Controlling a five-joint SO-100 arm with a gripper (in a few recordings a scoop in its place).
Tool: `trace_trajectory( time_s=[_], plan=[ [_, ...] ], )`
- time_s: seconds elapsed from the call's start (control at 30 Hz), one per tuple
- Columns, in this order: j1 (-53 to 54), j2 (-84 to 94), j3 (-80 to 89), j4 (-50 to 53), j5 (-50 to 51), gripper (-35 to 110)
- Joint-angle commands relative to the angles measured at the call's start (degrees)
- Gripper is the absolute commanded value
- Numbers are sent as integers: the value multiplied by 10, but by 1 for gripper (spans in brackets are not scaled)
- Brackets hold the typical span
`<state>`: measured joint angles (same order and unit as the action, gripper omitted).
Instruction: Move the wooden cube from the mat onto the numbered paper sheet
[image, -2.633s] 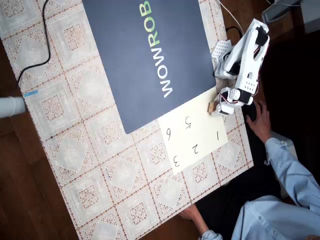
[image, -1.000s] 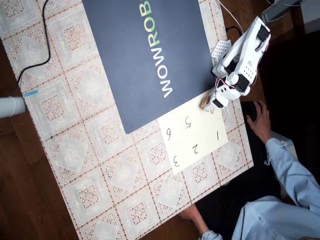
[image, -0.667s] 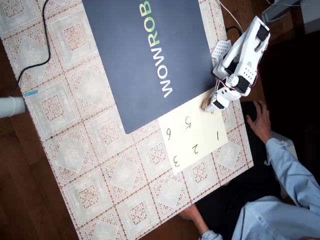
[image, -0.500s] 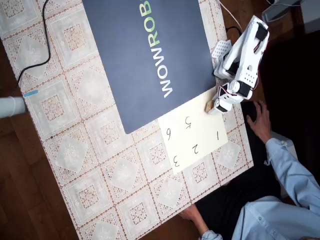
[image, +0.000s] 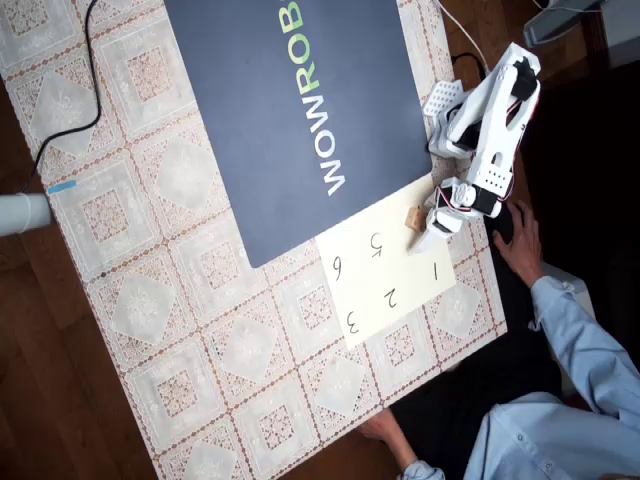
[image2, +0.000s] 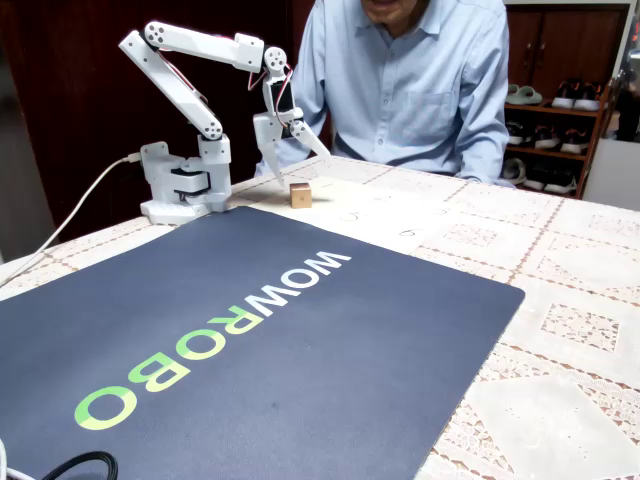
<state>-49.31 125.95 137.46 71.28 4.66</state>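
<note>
Since the earlier overhead pictures, where the wooden cube (image: 412, 217) sat pinched at the gripper's tip, the gripper (image: 428, 232) has let go and its fingers now stand spread wide with nothing between them. In the overhead view the cube rests on the numbered paper sheet (image: 390, 262), near the sheet's top corner and close to the edge of the mat (image: 290, 110), with the handwritten 5 at about seven o'clock from it. The gripper's tip lies at roughly four o'clock from the cube, just beside it. In the fixed view the cube (image2: 300, 195) stands flat on the sheet (image2: 385, 222), and the gripper (image2: 297, 158) hangs above it at about twelve o'clock, one finger pointing down at the cube's left, the other angled out to four o'clock. A person's hand (image: 518, 243) rests just off the table's edge beyond the arm.
</note>
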Motion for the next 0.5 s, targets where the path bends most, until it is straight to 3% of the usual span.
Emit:
trace_trajectory(
  time_s=[0.0,0.07,0.17,0.33,0.4,0.47],
  plan=[
    [-9,7,-24,2,0,37],
    [-11,3,-23,2,-1,37],
    [-14,-18,-25,2,-8,24],
    [1,-60,-30,4,-8,24],
    [4,-76,-33,-4,-18,9],
    [7,-88,-41,-1,-24,7]
  ],
)
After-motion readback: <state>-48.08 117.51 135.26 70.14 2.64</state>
